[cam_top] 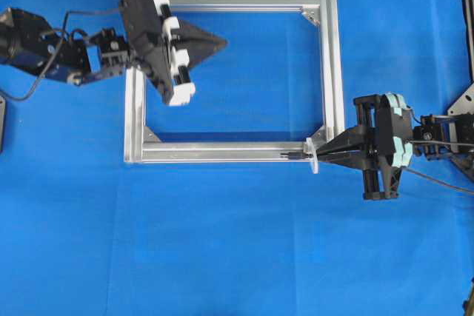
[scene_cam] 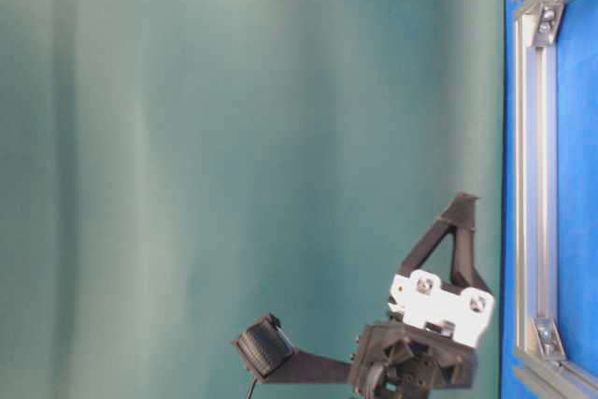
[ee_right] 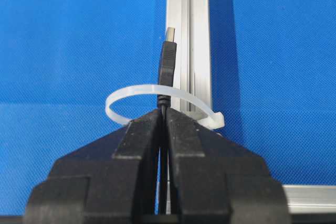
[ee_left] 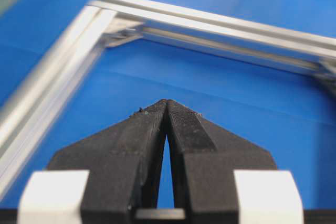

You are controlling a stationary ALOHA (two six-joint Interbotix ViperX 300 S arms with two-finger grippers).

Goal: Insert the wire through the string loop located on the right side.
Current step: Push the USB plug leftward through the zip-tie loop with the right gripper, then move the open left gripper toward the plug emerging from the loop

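Note:
My right gripper is shut on the wire, a thin black cable ending in a dark plug. The plug sticks out ahead of the fingertips and passes under the white band of the string loop, which arches over the cable just behind the plug. Seen from overhead, the plug lies left of the loop over the frame's near rail, with the right gripper just right of the loop. My left gripper is shut and holds nothing; it hovers over the frame's upper left part.
A silver aluminium frame lies flat on the blue cloth, with corner brackets inside it. The loop is fastened to its near right corner. In the table-level view the left gripper shows beside the frame.

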